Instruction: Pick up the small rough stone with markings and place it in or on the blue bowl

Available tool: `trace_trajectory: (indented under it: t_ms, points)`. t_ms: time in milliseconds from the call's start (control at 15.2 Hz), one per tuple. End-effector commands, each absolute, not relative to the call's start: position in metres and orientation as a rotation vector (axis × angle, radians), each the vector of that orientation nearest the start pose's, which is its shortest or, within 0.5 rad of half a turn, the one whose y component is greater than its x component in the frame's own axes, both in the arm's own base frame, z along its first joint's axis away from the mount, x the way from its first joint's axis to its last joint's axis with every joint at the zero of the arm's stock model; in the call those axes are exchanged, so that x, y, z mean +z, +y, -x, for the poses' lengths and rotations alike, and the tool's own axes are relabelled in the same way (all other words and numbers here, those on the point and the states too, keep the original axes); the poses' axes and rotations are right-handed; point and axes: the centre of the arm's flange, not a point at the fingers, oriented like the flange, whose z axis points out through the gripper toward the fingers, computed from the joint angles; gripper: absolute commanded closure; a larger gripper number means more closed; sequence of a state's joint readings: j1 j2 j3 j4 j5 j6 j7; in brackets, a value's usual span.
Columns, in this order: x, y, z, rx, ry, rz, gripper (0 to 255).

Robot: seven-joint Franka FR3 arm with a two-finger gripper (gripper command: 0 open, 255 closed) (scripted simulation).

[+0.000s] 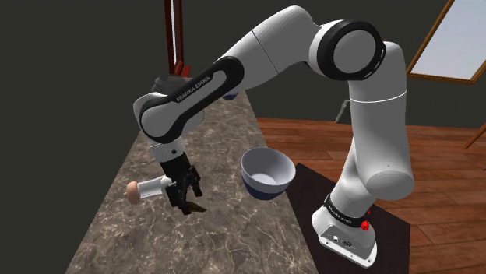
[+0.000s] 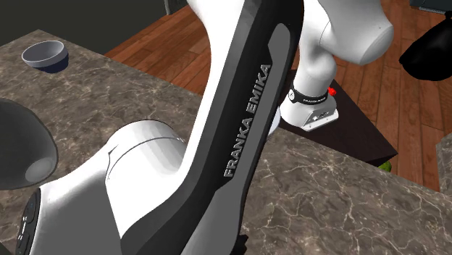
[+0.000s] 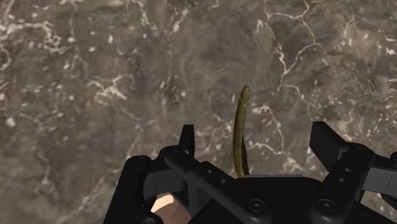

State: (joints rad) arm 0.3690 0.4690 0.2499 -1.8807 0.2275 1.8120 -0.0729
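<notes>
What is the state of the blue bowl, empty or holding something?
Empty. The blue bowl stands upright on the marble counter, and its pale inside shows nothing in it.

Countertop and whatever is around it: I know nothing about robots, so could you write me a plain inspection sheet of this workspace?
Surface: brown-grey veined marble countertop, long and narrow.
Job's things: blue round bowl, upright near the counter's edge, empty inside. Thin olive-brown curved piece between the fingers, touching neither; cannot tell if it is the stone.
Clutter: white cylinder with a peach rounded end lying beside the gripper; dark object partly hidden behind the arm.
Grippers: black two-finger gripper low over the counter, fingers apart.
Cables: nothing seen.
Surroundings: wooden plank floor, dark red post, dark wall behind.
</notes>
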Motion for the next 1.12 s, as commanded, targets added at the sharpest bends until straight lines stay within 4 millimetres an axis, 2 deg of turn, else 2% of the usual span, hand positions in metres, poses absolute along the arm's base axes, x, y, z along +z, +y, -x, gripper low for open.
trace_trajectory:
  t_ms: [0,396,594,1056]
  points:
    - [0.238,0.340,-0.467,0.815,-0.802,2.745,255]
    - [0.239,0.344,-0.461,0.816,-0.801,2.746,255]
    - [0.235,0.342,-0.464,0.815,-0.802,2.745,255]
    - [0.272,0.342,-0.464,0.815,-0.801,2.745,255]
